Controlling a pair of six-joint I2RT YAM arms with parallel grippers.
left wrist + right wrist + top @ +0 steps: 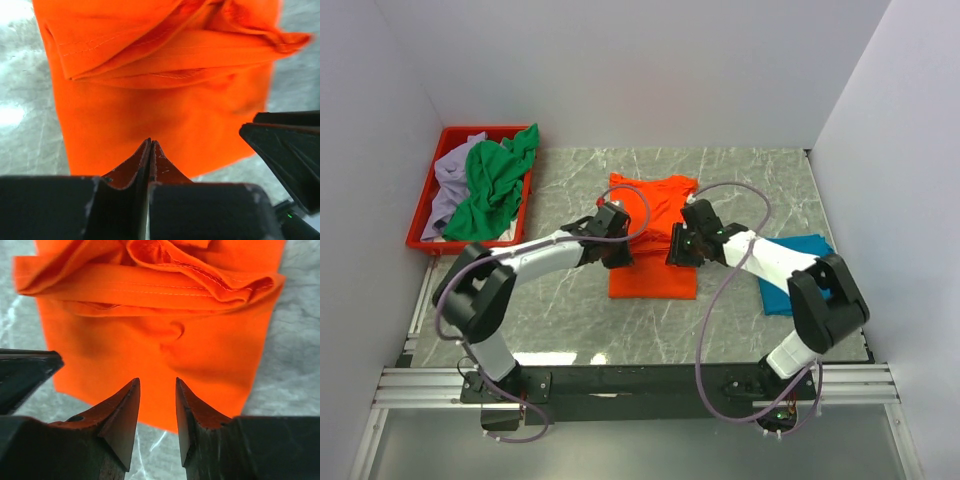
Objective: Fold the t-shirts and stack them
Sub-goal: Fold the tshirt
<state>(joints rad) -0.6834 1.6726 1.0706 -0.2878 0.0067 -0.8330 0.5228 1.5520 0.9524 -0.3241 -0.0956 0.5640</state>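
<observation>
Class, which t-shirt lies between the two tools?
The orange t-shirt, mid-table; the green t-shirt and lavender t-shirt lie in the red tray, the teal t-shirt far right.

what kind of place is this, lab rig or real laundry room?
Most likely a lab test cell: plain white walls box in a marble-pattern table, two robot arms are bolted to a metal rail at its near edge, and a red tray holds crumpled t-shirts.

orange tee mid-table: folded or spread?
Partly folded. The bright orange cloth t-shirt shows doubled-over layers across its far half in both wrist views; its near half lies flat.
</observation>
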